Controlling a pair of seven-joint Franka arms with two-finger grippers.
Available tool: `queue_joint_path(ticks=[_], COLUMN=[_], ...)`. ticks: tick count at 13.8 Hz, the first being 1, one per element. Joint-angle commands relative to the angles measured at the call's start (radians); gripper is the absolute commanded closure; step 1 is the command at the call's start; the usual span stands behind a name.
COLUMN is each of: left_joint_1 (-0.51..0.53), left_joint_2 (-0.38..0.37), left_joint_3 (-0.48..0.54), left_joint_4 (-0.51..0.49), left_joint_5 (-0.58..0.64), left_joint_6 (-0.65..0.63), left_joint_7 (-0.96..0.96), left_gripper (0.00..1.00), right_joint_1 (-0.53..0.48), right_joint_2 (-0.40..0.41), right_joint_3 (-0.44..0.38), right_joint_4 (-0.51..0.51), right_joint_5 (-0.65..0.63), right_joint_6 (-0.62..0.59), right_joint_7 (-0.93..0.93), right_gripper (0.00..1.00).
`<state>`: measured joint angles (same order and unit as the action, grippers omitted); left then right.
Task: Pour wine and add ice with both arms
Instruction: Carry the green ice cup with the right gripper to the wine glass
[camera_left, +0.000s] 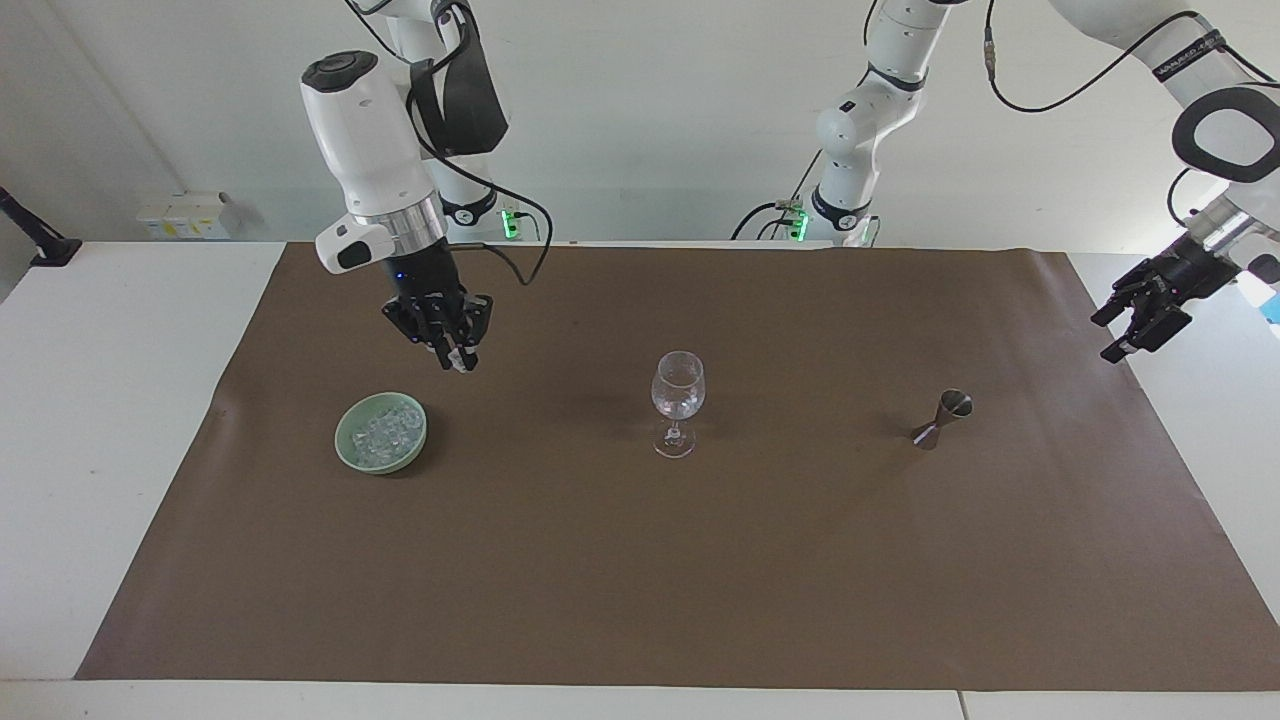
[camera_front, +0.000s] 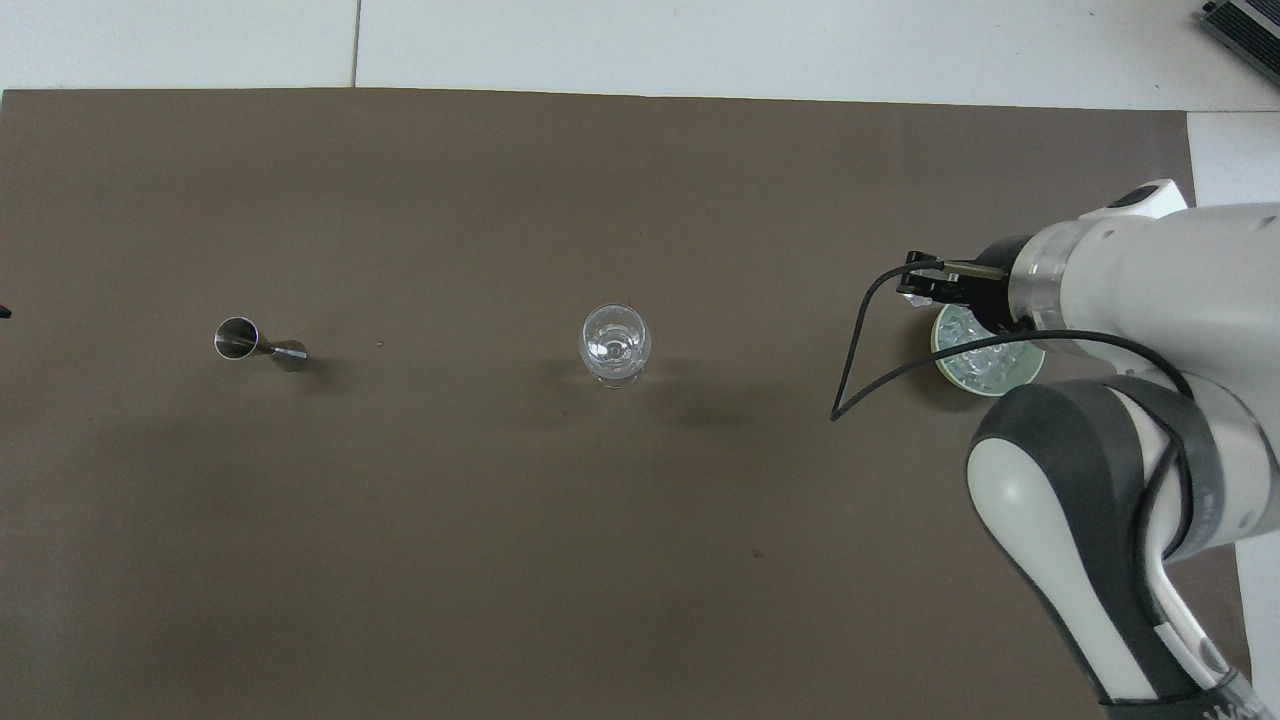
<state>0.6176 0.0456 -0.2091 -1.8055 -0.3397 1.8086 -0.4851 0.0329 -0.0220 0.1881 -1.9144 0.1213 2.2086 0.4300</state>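
My right gripper (camera_left: 457, 360) hangs over the brown mat between the bowl and the wine glass, shut on a small clear chunk of ice; in the overhead view this gripper (camera_front: 915, 291) sits just past the bowl's rim. More ice (camera_left: 388, 430) fills the pale green bowl (camera_left: 345, 446) toward the right arm's end of the table. The clear stemmed wine glass (camera_left: 677, 398) stands upright mid-table. Out over the mat's edge at the left arm's end, my left gripper (camera_left: 1110, 337) is raised and open, holding nothing. No wine shows in either view.
A small steel jigger (camera_left: 943, 417) stands on the mat (camera_left: 640, 560) between the glass and the left arm's end. In the overhead view the right arm's forearm covers part of the bowl (camera_front: 1000, 388).
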Motion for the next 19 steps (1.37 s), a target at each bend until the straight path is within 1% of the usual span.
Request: queue_joint_path(ticks=[1, 2, 5, 6, 8, 9, 11, 12, 13, 14, 15, 17, 18, 19], left_joint_1=[-0.012, -0.018, -0.1, -0.14, -0.263, -0.295, -0.347, -0.387, -0.413, -0.432, -0.473, -0.513, -0.548, -0.583], left_joint_2=[-0.027, -0.038, -0.072, -0.076, -0.084, -0.084, -0.087, -0.087, -0.089, -0.087, -0.087, -0.087, -0.087, -0.089], left_joint_3=[0.004, 0.0, 0.016, 0.039, 0.135, 0.157, 0.166, 0.184, 0.191, 0.189, 0.197, 0.204, 0.215, 0.25], left_joint_4=[0.067, 0.084, 0.104, 0.109, 0.141, 0.153, 0.163, 0.167, 0.195, 0.219, 0.228, 0.233, 0.233, 0.233], left_joint_5=[0.076, 0.093, 0.151, 0.16, 0.166, 0.166, 0.186, 0.224, 0.235, 0.24, 0.245, 0.255, 0.255, 0.257], left_joint_6=[-0.095, -0.115, -0.137, -0.141, -0.169, -0.184, -0.189, -0.187, -0.193, -0.207, -0.209, -0.213, -0.218, -0.222], left_joint_7=[0.069, 0.1, 0.164, 0.178, 0.232, 0.278, 0.35, 0.353, 0.353, 0.355, 0.359, 0.364, 0.367, 0.382], left_gripper=[0.0, 0.0, 0.0, 0.0, 0.0, 0.0, 0.0, 0.0, 0.0, 0.0, 0.0, 0.0, 0.0, 0.0], right_joint_1=[0.062, 0.088, 0.157, 0.176, 0.212, 0.228, 0.258, 0.274, 0.289, 0.295, 0.297, 0.321, 0.326, 0.335], right_joint_2=[0.014, 0.022, 0.053, 0.062, 0.082, 0.089, 0.105, 0.112, 0.123, 0.131, 0.132, 0.143, 0.148, 0.148], right_joint_3=[0.007, 0.008, 0.008, 0.008, 0.008, 0.008, 0.008, 0.008, 0.008, 0.008, 0.008, 0.008, 0.008, 0.008], right_joint_4=[0.0, 0.001, -0.002, -0.002, 0.0, 0.0, 0.0, 0.0, 0.0, 0.001, 0.001, 0.002, 0.001, -0.002], right_joint_5=[0.026, 0.026, 0.028, 0.043, 0.144, 0.176, 0.19, 0.19, 0.19, 0.19, 0.19, 0.19, 0.19, 0.19], right_joint_6=[0.068, 0.083, 0.153, 0.19, 0.262, 0.287, 0.328, 0.362, 0.396, 0.408, 0.408, 0.414, 0.419, 0.422], right_joint_7=[0.149, 0.203, 0.337, 0.372, 0.398, 0.4, 0.439, 0.479, 0.501, 0.506, 0.506, 0.509, 0.509, 0.509], right_gripper=[1.0, 1.0, 1.0, 1.0, 1.0, 1.0, 1.0, 1.0, 1.0, 1.0, 1.0, 1.0, 1.0, 1.0])
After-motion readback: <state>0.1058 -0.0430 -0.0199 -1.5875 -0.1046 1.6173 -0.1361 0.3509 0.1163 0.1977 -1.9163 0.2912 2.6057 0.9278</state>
